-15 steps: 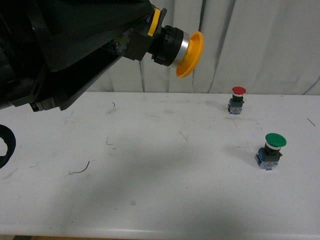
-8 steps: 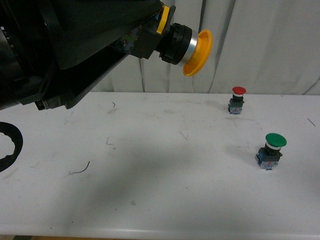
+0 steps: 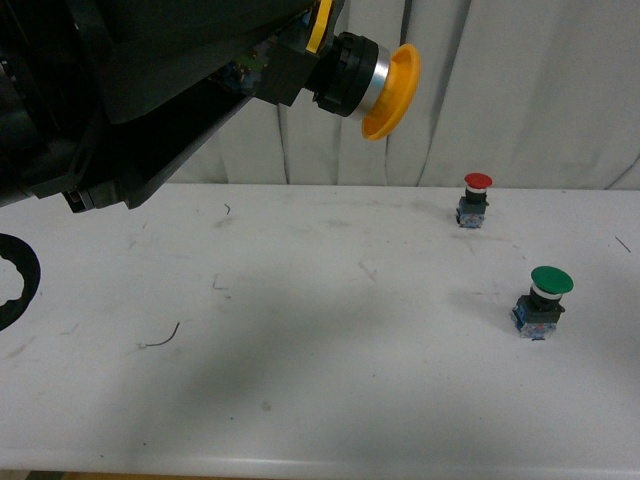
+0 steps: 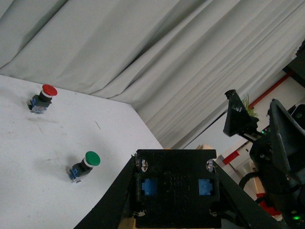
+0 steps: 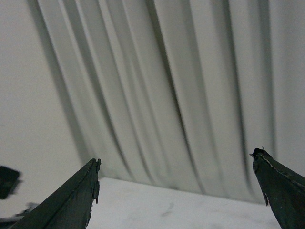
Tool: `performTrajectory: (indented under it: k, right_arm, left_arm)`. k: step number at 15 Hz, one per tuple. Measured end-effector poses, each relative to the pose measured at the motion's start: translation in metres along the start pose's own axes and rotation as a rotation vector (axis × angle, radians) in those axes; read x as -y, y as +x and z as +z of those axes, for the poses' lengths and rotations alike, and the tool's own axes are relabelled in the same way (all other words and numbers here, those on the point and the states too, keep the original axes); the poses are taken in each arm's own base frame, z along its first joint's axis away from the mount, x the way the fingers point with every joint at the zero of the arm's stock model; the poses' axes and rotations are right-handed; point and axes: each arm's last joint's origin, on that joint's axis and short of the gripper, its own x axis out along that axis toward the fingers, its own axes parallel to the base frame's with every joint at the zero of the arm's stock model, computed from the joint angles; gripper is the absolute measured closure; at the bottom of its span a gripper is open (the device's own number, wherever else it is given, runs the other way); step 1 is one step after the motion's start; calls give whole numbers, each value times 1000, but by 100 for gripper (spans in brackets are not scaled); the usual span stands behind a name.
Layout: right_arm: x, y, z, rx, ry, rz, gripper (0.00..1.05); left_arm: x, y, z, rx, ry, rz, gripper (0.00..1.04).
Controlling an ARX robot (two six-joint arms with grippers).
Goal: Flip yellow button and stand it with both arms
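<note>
My left gripper (image 3: 285, 70) fills the upper left of the front view, raised high above the white table (image 3: 330, 400). It is shut on the yellow button (image 3: 375, 85), held sideways with its orange-yellow cap pointing right. In the left wrist view the button's black base (image 4: 175, 188) with two blue inserts sits between the jaws. My right gripper (image 5: 176, 164) is open and empty, facing the curtain; it shows at the right of the left wrist view (image 4: 271, 143), apart from the button.
A red-capped button (image 3: 475, 199) stands at the back right of the table and a green-capped button (image 3: 542, 301) stands nearer on the right; both also show in the left wrist view (image 4: 43, 98) (image 4: 86, 164). A black ring-shaped part (image 3: 12, 282) lies at the left edge. Grey curtain behind.
My left gripper has held the yellow button almost still over the last second. The red and green buttons have not moved.
</note>
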Motion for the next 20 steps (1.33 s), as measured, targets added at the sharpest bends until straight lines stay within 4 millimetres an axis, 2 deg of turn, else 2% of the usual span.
performTrajectory:
  k: [3,5,6,8,15,18,20]
  right_arm:
    - [-3,-5,-54,-191,600,-38,6]
    - [-11,1,-80,-254,899,-95,6]
    - [-15,2,-90,-278,977,-127,6]
    - [-22,5,-96,-281,1052,-147,6]
    - [-43,25,-97,-272,1120,-93,6]
    - [-71,41,-99,-309,1134,-2,6]
    - [-77,48,-104,-324,1135,12,6]
  left_arm:
    - [-1,0,0,-1,-20,0,69]
    - [-1,0,0,-1,-22,-1,69]
    - [-1,0,0,-1,-22,-1,69]
    - [-1,0,0,-1,-22,-1,69]
    - [-1,0,1,-4,-22,-4,69]
    - [-1,0,0,-14,-27,-2,69]
    - [-1,0,0,-15,-27,-3,69]
